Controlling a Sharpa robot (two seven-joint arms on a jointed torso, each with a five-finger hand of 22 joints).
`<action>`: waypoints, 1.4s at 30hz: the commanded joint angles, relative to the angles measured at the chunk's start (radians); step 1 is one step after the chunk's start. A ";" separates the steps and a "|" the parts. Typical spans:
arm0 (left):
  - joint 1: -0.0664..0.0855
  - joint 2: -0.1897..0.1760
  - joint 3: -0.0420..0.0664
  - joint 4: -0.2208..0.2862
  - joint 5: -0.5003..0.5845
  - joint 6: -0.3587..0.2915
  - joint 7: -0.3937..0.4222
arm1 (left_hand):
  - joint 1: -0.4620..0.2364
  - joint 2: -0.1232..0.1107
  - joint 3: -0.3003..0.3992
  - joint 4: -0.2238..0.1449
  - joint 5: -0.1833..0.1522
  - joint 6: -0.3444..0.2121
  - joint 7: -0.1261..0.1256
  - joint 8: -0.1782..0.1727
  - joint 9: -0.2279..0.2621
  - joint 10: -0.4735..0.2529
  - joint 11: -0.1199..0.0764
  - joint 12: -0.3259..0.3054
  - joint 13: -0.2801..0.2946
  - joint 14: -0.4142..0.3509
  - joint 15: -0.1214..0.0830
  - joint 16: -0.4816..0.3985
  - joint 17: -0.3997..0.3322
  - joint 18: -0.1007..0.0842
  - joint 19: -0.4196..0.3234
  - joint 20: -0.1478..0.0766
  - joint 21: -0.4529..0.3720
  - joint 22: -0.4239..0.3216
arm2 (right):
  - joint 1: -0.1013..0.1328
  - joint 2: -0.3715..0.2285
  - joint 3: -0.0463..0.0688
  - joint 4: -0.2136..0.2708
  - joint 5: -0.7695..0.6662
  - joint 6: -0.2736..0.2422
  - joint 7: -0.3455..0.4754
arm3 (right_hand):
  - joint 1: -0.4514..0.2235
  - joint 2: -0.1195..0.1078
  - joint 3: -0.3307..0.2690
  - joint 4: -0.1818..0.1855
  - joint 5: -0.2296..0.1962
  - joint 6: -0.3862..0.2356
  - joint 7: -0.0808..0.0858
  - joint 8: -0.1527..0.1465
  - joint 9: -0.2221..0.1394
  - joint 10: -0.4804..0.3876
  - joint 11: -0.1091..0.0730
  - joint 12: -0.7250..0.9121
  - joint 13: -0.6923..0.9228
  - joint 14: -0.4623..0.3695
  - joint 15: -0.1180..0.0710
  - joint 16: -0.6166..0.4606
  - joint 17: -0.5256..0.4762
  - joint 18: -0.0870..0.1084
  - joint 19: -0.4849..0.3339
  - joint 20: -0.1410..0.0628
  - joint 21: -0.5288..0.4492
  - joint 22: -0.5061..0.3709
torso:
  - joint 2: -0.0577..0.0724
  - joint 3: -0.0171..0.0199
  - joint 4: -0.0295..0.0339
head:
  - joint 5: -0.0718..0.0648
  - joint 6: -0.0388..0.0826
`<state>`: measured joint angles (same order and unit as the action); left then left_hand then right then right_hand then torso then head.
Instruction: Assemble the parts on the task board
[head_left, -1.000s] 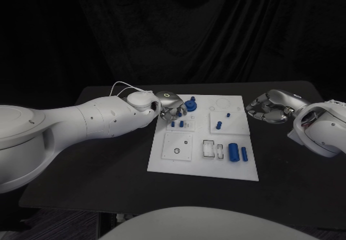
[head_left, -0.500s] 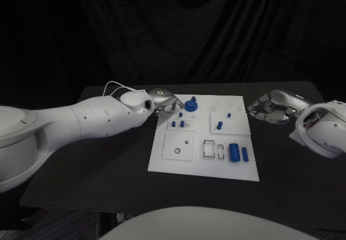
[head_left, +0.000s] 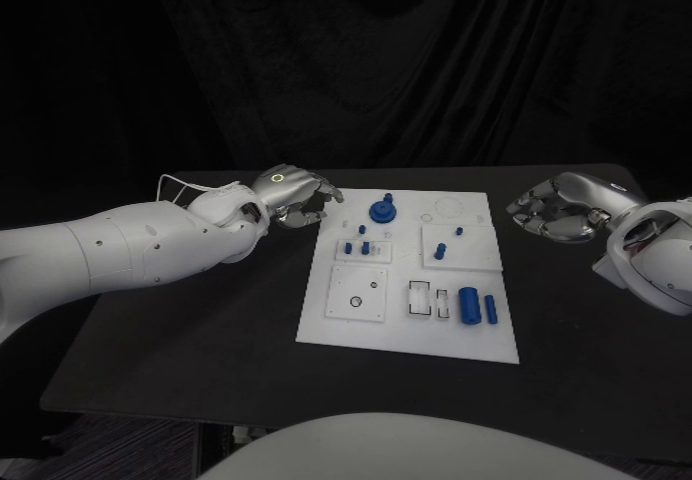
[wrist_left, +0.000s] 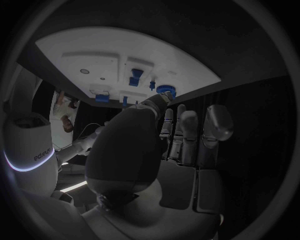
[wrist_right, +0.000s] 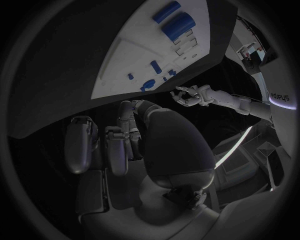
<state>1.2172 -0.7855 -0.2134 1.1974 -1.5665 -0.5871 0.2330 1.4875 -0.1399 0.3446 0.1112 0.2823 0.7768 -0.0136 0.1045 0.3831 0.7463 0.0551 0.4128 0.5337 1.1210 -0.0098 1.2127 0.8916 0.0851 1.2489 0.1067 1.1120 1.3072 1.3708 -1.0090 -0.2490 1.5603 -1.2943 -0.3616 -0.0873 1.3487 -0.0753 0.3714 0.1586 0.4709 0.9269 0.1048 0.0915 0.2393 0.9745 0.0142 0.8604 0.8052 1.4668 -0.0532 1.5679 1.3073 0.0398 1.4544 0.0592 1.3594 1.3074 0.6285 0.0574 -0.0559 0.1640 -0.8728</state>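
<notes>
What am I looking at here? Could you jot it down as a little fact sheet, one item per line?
Surface: black table
Board: white plate in the middle of the table
Parts: small blue pieces, including a round knob at the far edge and a cylinder near the right side
Left hand: off the board's far left corner, holding nothing
Right hand: beside the board's right edge, fingers curled, empty

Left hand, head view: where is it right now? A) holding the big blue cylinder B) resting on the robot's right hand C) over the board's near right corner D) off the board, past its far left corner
D: the left hand sits over black table beside the far left corner of the task board, holding nothing, with the round blue part standing apart from it on the board.
</notes>
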 joint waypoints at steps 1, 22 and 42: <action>0.004 -0.030 0.001 0.027 0.312 -0.079 0.154 | -0.020 0.001 0.011 0.025 0.023 0.011 0.016 -0.001 -0.007 -0.037 0.010 0.014 0.009 -0.205 0.013 -0.156 -0.194 0.032 -0.093 0.008 -0.110 0.101 | 0.014 0.001 0.001 0.004 -0.002 -0.030 -0.013 | -0.001 -0.016 0.010 0.002 0.003 0.006 0.004 -0.002 -0.001 -0.029 0.005 -0.051 -0.040 0.101 0.011 -0.003 0.255 0.014 -0.008 0.008 -0.013 0.191 | -0.002 -0.0023 0.0011 | 0.003 0.000; -0.001 -0.084 0.000 0.171 1.357 0.482 0.573 | -0.307 0.227 -0.366 0.182 0.331 -0.416 0.061 -0.065 -0.314 -0.627 -0.023 -0.273 -0.477 -1.091 0.122 -1.202 -0.876 0.059 -1.120 0.079 -1.067 -0.807 | 0.011 0.063 0.002 -0.069 -0.334 0.058 0.001 | 0.050 -0.088 0.012 -0.031 0.001 -0.092 -0.051 -0.030 -0.028 -0.260 0.072 -0.498 -0.427 0.055 0.046 -0.065 0.164 0.039 -0.085 0.042 -0.141 0.159 | 0.001 -0.0228 0.0540 | -0.057 0.000; -0.020 -0.109 0.000 0.278 1.389 0.573 0.573 | -0.178 0.269 -0.432 0.181 0.332 -0.432 0.037 -0.066 -0.344 -0.650 -0.008 -0.279 -0.504 -1.107 0.148 -1.208 -0.887 0.070 -1.150 0.118 -1.070 -0.938 | -0.024 0.133 0.002 -0.147 -0.351 0.129 0.017 | 0.028 -0.079 -0.053 0.008 0.003 -0.106 -0.055 -0.015 -0.070 -0.213 0.079 -0.523 -0.522 0.053 0.051 -0.069 0.155 0.036 -0.071 0.048 -0.135 0.163 | 0.023 -0.0732 0.0959 | -0.129 0.000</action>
<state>1.2000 -0.8948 -0.2140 1.4709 -0.1958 -0.0541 0.6733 1.3014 0.1281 -0.0811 0.2924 0.6110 0.3510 0.0221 0.0434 0.0393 0.0979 0.0409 0.1305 0.0300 0.0146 0.1325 0.0095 0.0050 0.1547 0.0991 0.2202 0.0446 0.3700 1.3498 -0.8793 -0.2481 1.4197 -1.6283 -0.2649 -0.0742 1.3839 -0.1552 0.3241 0.1639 0.4709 0.8154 0.0504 0.0720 0.1694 0.7552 0.0929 0.3404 0.2852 1.4652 -0.0050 1.5027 1.3073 0.0706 1.3811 0.1073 1.2236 1.3080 0.6482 -0.0070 0.0337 0.0410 -0.8728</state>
